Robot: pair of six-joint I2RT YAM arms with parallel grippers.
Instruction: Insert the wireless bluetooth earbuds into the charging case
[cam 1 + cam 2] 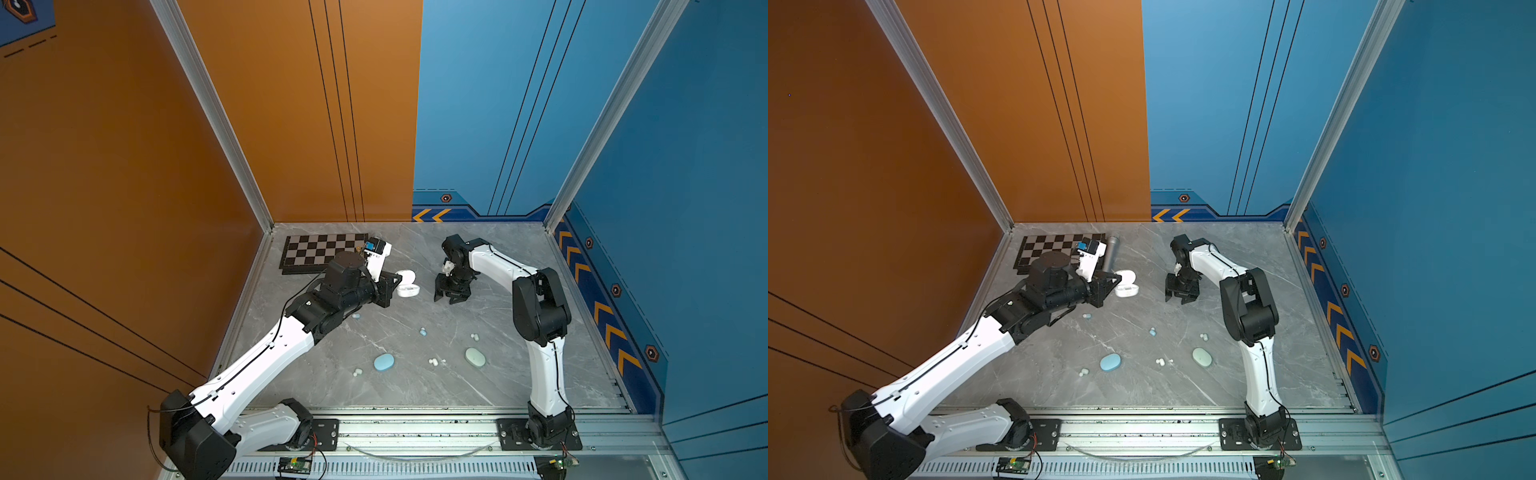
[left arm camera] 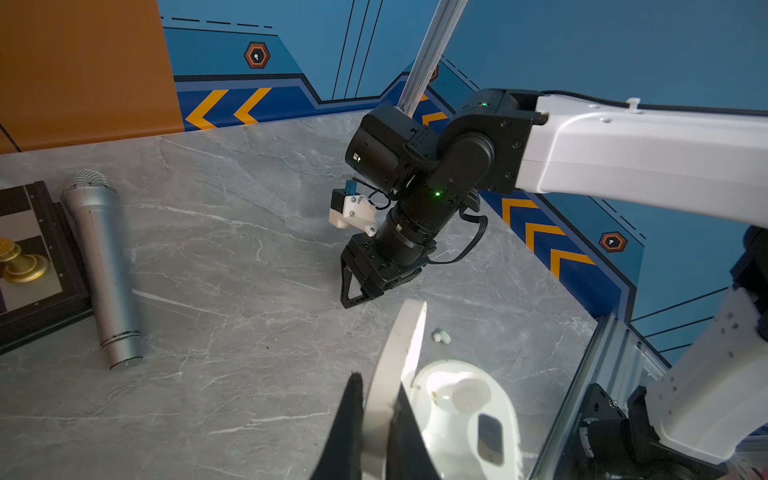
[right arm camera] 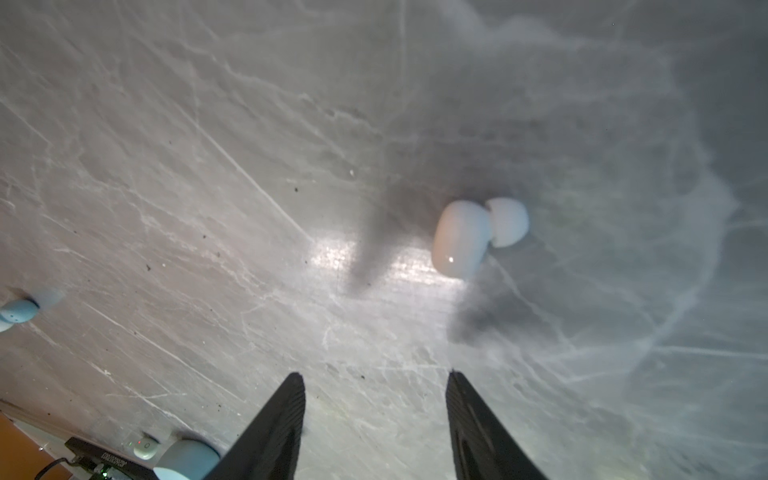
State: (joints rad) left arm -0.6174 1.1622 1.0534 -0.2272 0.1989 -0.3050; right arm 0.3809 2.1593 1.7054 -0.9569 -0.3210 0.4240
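Note:
The white charging case (image 1: pixel 408 287) (image 1: pixel 1127 289) is held open well above the grey table (image 1: pixel 415 395). My left gripper (image 2: pixel 378 386) (image 1: pixel 394 283) is shut on its raised lid (image 2: pixel 409 332). In the left wrist view the case's base (image 2: pixel 465 449) has no earbud in its sockets. My right gripper (image 3: pixel 374 376) (image 1: pixel 451 297) (image 1: pixel 1180 297) hangs open just above the table, right of the case, with nothing between its fingers. A white earbud (image 3: pixel 461 239) lies on the table ahead of its fingertips. More earbuds lie loose: light blue (image 1: pixel 422 331), white (image 1: pixel 473 336) (image 1: pixel 434 361), pale (image 1: pixel 357 372).
A closed blue case (image 1: pixel 383 361) (image 1: pixel 1110 362) and a closed pale green case (image 1: pixel 475 357) (image 1: pixel 1202 357) lie nearer the front. A chessboard (image 1: pixel 320 249) with a gold piece (image 2: pixel 20 266) and a silver microphone (image 2: pixel 102 266) (image 1: pixel 1111 253) sit at the back left. Walls enclose three sides.

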